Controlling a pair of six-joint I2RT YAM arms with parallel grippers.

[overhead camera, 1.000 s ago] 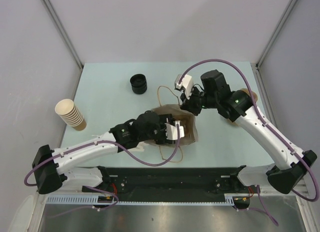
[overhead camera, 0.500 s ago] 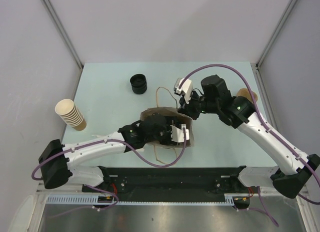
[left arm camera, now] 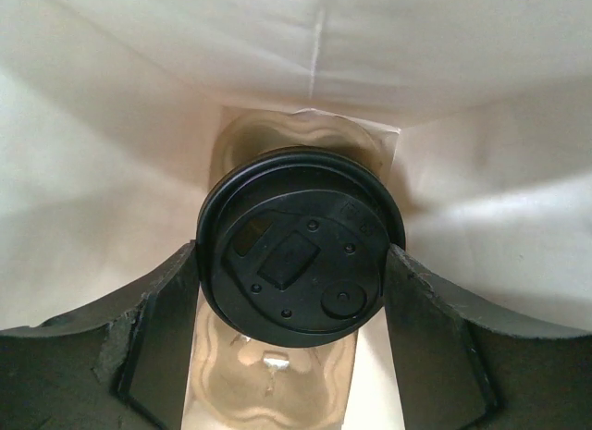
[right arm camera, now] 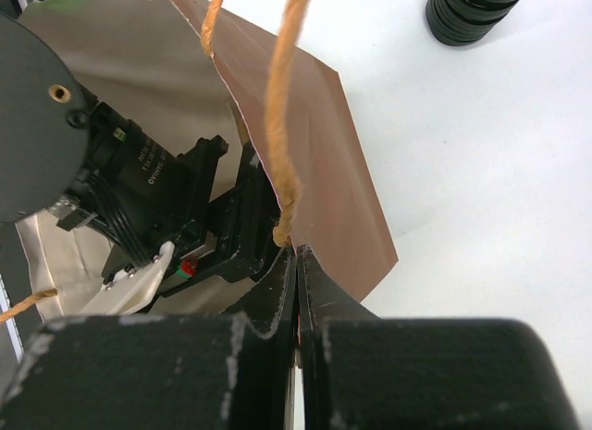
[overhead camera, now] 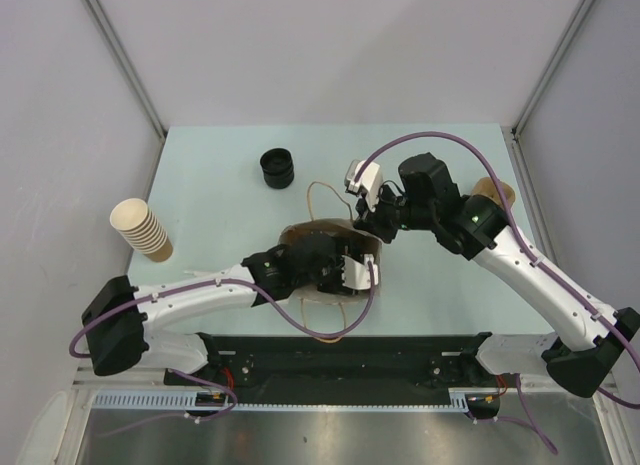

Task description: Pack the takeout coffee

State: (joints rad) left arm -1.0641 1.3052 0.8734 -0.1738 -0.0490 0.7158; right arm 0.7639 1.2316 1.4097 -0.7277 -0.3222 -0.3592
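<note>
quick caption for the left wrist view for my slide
Left gripper holds the black-lidded takeout coffee inside the paper bag.

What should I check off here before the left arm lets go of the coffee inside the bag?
1. The coffee cup sits inside the paper bag: ok.
2. Cup standing on bag floor: cannot tell.
3. Jaws of the left gripper against both sides of cup: ok.
4. Jaws of the right gripper shut on bag rim, mouth held open: ok.
5. The lid stack apart from bag: ok.
</note>
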